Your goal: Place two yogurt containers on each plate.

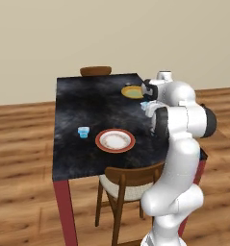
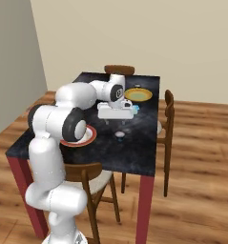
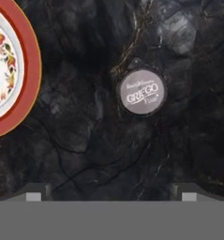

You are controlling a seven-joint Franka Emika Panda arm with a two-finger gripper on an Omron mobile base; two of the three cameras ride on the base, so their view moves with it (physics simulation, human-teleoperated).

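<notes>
Right now the end effector (image 3: 111,197) hangs over the dark tabletop (image 3: 85,140) with its tips spread wide and holding nothing. A round yogurt cup (image 3: 142,92) with a grey top sits below it, near the white plate (image 3: 31,70) with the red rim. A blue cup (image 1: 83,131) sits left of that plate. The yellow plate (image 2: 138,95) is farther back.

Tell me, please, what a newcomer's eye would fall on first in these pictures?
Probably the white arm reaching over the dark marble table, its hand hanging open above a round grey-topped yogurt cup that stands on the bare tabletop. Next, the red-rimmed white plate near the front edge and the yellow-orange plate farther back, both without cups. A light blue cup sits alone left of the red-rimmed plate.
</notes>
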